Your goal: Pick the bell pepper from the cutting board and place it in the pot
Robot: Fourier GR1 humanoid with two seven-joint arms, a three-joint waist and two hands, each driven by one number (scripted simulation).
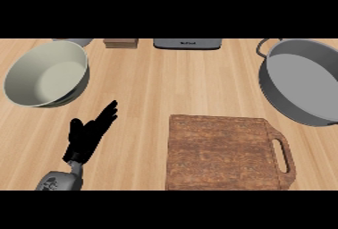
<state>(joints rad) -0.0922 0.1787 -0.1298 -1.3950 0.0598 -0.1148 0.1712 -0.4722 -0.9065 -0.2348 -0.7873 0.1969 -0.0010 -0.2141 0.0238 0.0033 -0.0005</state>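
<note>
I see no bell pepper on the cutting board [221, 152]; pot [300, 82] right of it holds nothing; left hand [89, 134] fingers straight, holding nothing.

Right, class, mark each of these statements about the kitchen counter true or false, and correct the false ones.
1. A bell pepper lies on the cutting board. False: no pepper shows on the board or anywhere else in view.
2. The pot sits at the right of the counter. True.
3. The left hand is open, holding nothing. True.
4. The pale bowl stands right of the board. False: it stands at the far left.
5. The right hand rests on the board. False: no right hand is in view.
</note>
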